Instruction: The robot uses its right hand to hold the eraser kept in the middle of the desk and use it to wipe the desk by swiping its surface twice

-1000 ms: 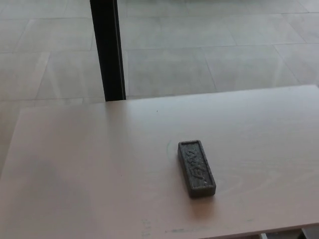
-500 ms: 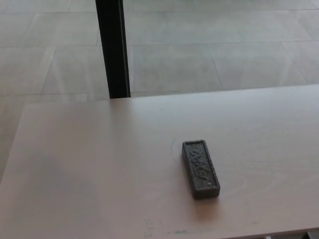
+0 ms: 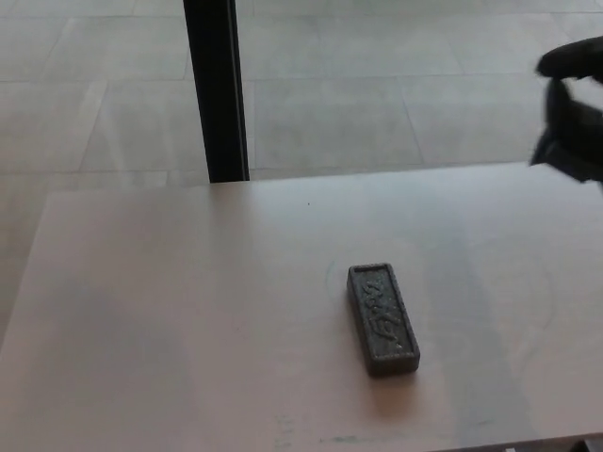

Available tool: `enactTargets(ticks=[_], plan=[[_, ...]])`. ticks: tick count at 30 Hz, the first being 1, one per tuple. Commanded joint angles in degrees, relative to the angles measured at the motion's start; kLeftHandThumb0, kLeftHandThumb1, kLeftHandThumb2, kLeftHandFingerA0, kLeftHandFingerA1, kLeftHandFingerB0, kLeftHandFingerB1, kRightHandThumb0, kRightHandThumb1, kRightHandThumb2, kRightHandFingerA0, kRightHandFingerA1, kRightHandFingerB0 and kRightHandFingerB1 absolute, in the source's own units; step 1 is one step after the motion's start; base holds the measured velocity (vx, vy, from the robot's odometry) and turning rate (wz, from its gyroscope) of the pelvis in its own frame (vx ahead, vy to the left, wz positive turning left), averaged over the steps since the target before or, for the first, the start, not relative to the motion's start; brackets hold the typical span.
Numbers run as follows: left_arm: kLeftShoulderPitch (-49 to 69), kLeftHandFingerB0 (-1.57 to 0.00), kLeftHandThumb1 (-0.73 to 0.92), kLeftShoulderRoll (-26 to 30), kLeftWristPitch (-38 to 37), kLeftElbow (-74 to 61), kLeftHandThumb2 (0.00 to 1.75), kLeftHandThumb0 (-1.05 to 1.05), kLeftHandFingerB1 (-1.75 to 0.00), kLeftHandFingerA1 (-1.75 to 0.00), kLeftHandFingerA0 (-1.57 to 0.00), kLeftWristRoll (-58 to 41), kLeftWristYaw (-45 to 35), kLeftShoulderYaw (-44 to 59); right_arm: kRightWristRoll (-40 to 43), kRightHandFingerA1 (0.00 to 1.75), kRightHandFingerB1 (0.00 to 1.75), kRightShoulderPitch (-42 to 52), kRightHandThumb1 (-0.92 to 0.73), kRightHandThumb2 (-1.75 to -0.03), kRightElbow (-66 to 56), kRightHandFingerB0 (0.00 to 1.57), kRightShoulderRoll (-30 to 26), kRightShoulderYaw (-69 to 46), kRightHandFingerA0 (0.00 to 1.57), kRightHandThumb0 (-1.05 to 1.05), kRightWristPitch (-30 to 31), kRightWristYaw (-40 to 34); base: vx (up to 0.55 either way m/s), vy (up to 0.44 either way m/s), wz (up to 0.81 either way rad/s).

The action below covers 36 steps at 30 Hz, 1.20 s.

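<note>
A dark grey rectangular eraser [image 3: 382,317] lies flat on the pale wooden desk [image 3: 188,311], a little right of its middle, long side running front to back. My black right hand [image 3: 575,108] shows at the top right edge, raised above the desk's far right part and well apart from the eraser. Its fingers are nearly closed with nothing between them. My left hand does not show.
A black vertical post [image 3: 217,89] stands behind the desk's far edge, left of centre. Beyond the desk lies a grey tiled floor [image 3: 377,94]. The desk's near edge runs along the bottom of the picture.
My right hand has come into the picture at the top right. The camera has shifted slightly; the eraser lies where it was.
</note>
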Motion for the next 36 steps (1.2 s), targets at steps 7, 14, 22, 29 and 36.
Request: enactTargets(ticks=[7,14,22,29,36], plan=[[-0.7,-0.61,0.45,1.9,-0.4,1.5,0.87,-0.46,-0.72,-0.84,-0.79,-1.5,-0.4,-0.5,-9.8,1.75,1.62,1.2,-0.42,-1.35,6.1,0.81,4.0,12.6,0.99,-0.18,1.0,-1.0,0.0,0.0,0.0],[-0.4,-0.59,0.47,1.9,-0.5,1.3,0.88,-0.43,-0.71,-0.84,-0.78,-2.0,-0.6,-0.9,-13.2,1.75,1.64,3.3,-0.38,-1.38,11.3,0.81,4.5,16.2,1.0,-0.23,-3.5,-1.1,0.0,0.0,0.0],[-0.7,-0.57,0.46,2.4,-0.3,2.1,0.88,-0.45,-0.7,-0.84,-0.79,-2.3,-0.6,-1.4,-15.5,1.44,1.35,6.2,-0.45,-1.19,20.0,1.09,5.2,16.7,1.24,-0.31,-10.3,-1.3,0.0,0.0,0.0],[-0.2,-0.58,0.45,1.8,-0.6,1.5,0.87,-0.43,-0.71,-0.84,-0.78,-2.5,-0.7,-1.6,-19.0,1.75,1.75,6.0,-0.46,-1.17,26.3,0.75,4.9,17.6,0.96,-0.21,-14.1,-3.0,0.0,0.0,0.0],[-0.7,-0.57,0.47,1.8,-0.7,2.6,0.89,-0.43,-0.7,-0.83,-0.79,-1.5,0.2,-3.2,-19.9,1.75,1.74,3.5,-0.49,-1.09,30.0,0.72,6.6,17.4,0.94,-0.21,-15.2,-3.8,0.0,0.0,0.0]])
